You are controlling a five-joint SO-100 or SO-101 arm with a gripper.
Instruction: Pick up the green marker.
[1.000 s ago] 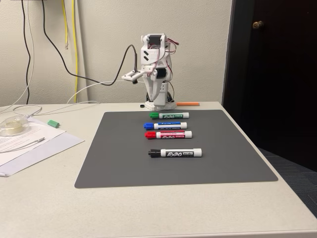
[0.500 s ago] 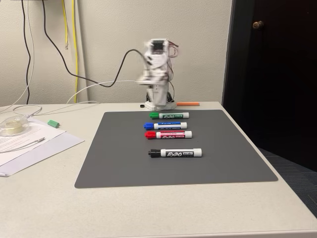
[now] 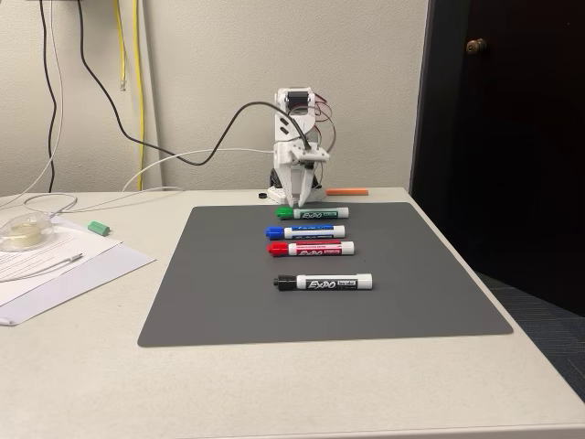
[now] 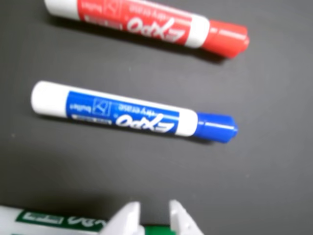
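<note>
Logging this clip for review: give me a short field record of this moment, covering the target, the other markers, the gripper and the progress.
target: green marker, farthest of four on the dark mat, nearest the arm's base
other markers: blue marker, red marker, black marker, lying parallel, caps to the left in the fixed view
gripper: gripper low over the green marker's cap end, its two white fingers slightly apart, empty
progress: green marker flat on the mat, not yet grasped
off the mat: papers, small green piece
</note>
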